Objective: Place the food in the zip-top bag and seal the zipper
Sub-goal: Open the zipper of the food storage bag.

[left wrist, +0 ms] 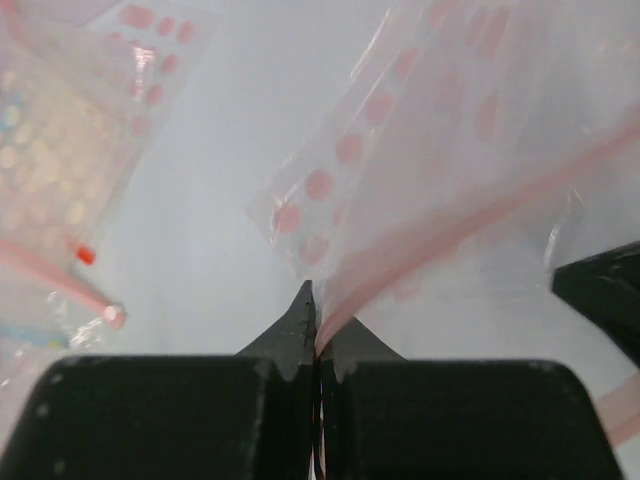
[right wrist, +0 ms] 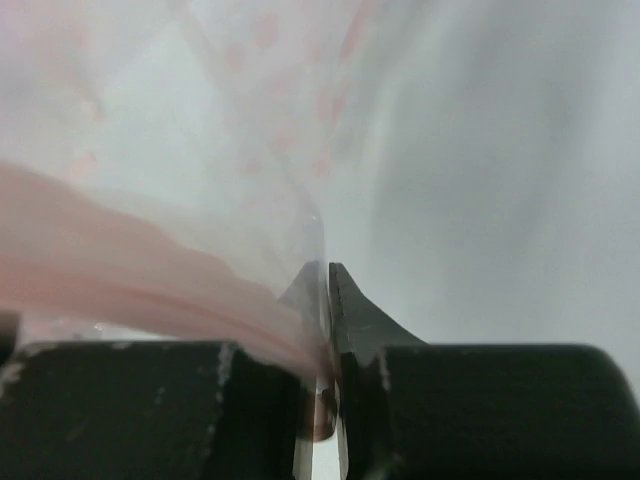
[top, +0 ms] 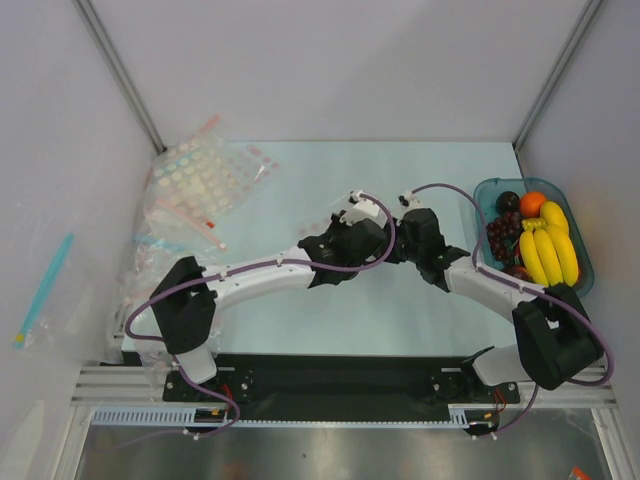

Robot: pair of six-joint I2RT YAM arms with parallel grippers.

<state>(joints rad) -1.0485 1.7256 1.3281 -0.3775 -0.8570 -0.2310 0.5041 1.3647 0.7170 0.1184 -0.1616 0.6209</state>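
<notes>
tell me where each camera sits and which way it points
Top external: above and behind the robot, looking down on the table and fruit tray; left arm and right arm show.
Left wrist: on the left arm, looking forward; left end effector pinches the zip-top bag at its zipper.
Right wrist: on the right arm, looking forward; right end effector pinches the zipper.
Both wrist views share that bag.

Two arms, two hands: left hand (left wrist: 312, 300), right hand (right wrist: 327, 272). One teal tray (top: 583, 245) with one banana bunch (top: 548, 250), one orange fruit (top: 533, 203), one dark purple fruit (top: 508, 200), one grape cluster (top: 499, 235). One zip-top bag (left wrist: 450, 180) at the hands, at least one more dotted bag (top: 205, 180) far left, pile total unclear
</notes>
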